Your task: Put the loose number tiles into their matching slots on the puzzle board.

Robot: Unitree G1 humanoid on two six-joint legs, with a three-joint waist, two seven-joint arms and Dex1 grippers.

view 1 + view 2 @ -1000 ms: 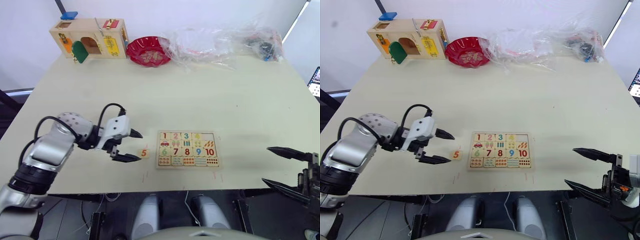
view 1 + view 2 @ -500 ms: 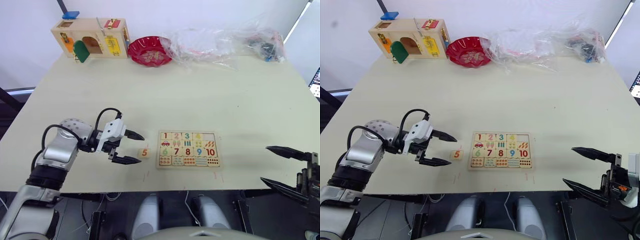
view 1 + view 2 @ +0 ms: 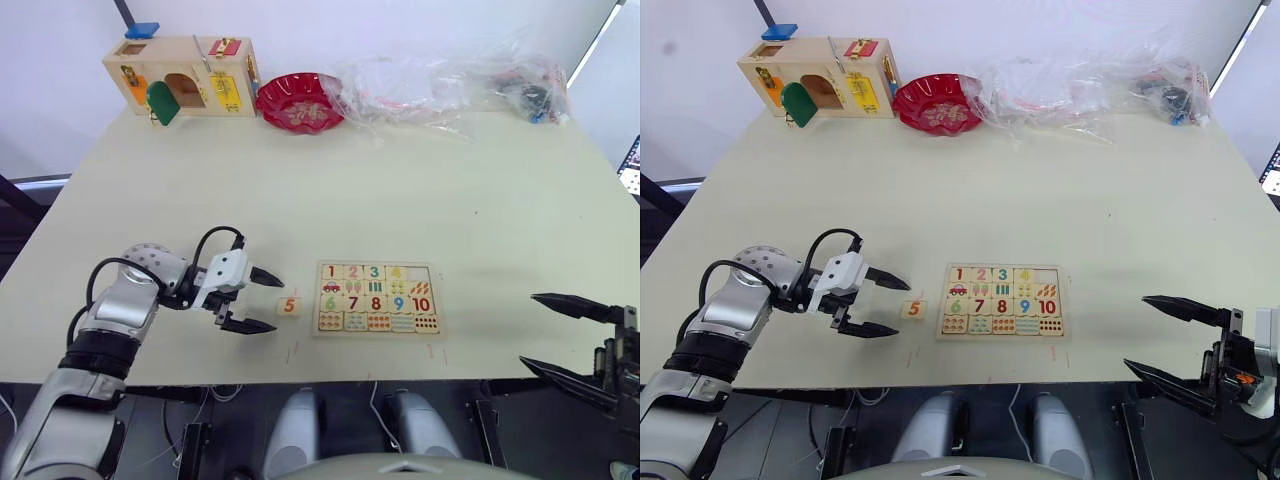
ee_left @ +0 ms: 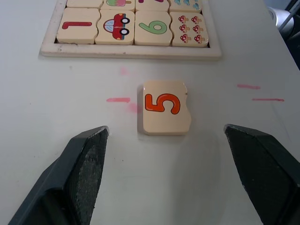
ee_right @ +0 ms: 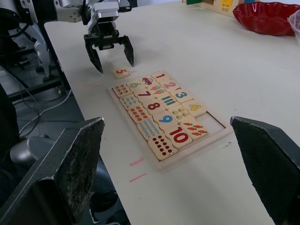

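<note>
Table [image 3: 420,190]: pale cream top, white wall behind; wooden latch box [image 3: 180,75], red bowl [image 3: 298,101] and clear plastic bags [image 3: 450,85] along its far edge. Puzzle board [image 3: 376,297] near my front edge. Tile 5 [image 3: 289,306] loose just left of it. Left gripper [image 3: 262,298]: jaws wide, empty, just short of the tile without touching. Right gripper [image 3: 565,335]: jaws wide, empty, well apart.

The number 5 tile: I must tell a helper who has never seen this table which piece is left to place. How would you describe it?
Find the puzzle board near the table's front edge. Just off its left side, on the bare table, lies the number 5 tile, in front of the open left tool. It is the one tile outside the board, pale wood with an orange-red 5.
</note>
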